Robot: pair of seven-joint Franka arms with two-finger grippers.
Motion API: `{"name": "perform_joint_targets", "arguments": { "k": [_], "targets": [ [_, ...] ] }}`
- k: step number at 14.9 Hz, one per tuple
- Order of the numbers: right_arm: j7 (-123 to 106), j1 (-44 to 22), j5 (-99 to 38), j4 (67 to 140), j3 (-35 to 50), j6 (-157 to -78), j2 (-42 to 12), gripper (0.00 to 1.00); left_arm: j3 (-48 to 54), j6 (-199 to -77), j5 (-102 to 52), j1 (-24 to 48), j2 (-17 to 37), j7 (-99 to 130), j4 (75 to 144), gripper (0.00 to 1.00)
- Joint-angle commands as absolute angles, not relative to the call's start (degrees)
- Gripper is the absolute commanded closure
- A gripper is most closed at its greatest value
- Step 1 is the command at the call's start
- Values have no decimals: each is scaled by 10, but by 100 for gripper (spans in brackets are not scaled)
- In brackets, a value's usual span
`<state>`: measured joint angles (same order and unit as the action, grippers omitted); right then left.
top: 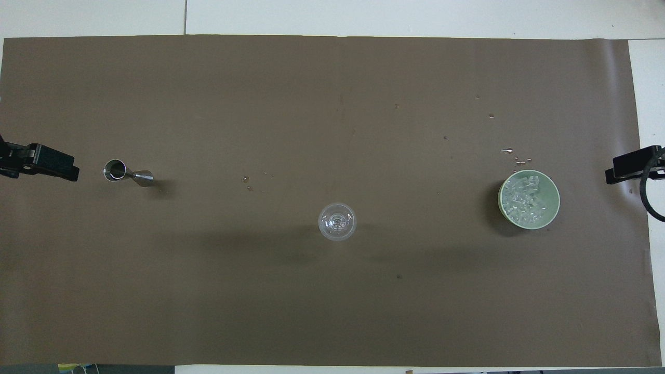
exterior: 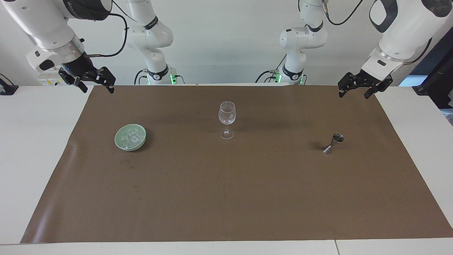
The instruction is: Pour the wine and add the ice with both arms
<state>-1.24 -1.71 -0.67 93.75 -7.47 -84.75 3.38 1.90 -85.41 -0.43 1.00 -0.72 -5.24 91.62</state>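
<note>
Left gripper [exterior: 365, 88] up over the mat edge at the left arm's end of the tabletop, jaws spread wide, nothing held. Right gripper [exterior: 92, 82] up over the mat edge at the right arm's end, also wide open and empty. Both arms parked, waiting.

Inward from the left gripper: steel jigger [exterior: 334, 142] standing on the brown mat [exterior: 226, 198], toward the left arm's end, well apart from everything else. Contents not readable. Inward from the right gripper: pale green bowl [exterior: 130, 137] toward the right arm's end, holding the ice [exterior: 130, 136], a heap of small clear cubes. A few water droplets [top: 514, 156] on the mat just beside the bowl, farther from the robots. Wine glass [exterior: 227, 118] upright mid-mat between jigger and bowl, looks empty.

Step in hand, by judgement: start of task, nothing grasped, neither pouring nor ice done yet.

Next move likely calls for the left gripper dropping onto the jigger, pinching at the narrow waist, keeping it level on the carry, then tipping over the glass rim. Right side then either lifts the bowl by its rim or picks cubes. Risks: thin-stemmed glass easy to knock, wet cubes slippery, jigger small and top-heavy.
</note>
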Motion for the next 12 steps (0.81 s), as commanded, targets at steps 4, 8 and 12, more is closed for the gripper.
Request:
{"name": "perform_joint_targets", "arguments": {
  "k": [4, 8, 12],
  "targets": [
    [-7, -15, -3, 948, -71, -847, 45, 0, 19, -864, 3, 14, -23, -55, 936, 0],
    [-7, -10, -8, 948, -71, -845, 45, 0, 20, -861, 2, 14, -24, -56, 937, 0],
    [-6, -10, -8, 948, -71, -846, 45, 0, 20, -867, 1, 11, -25, -56, 942, 0]
  ]
}}
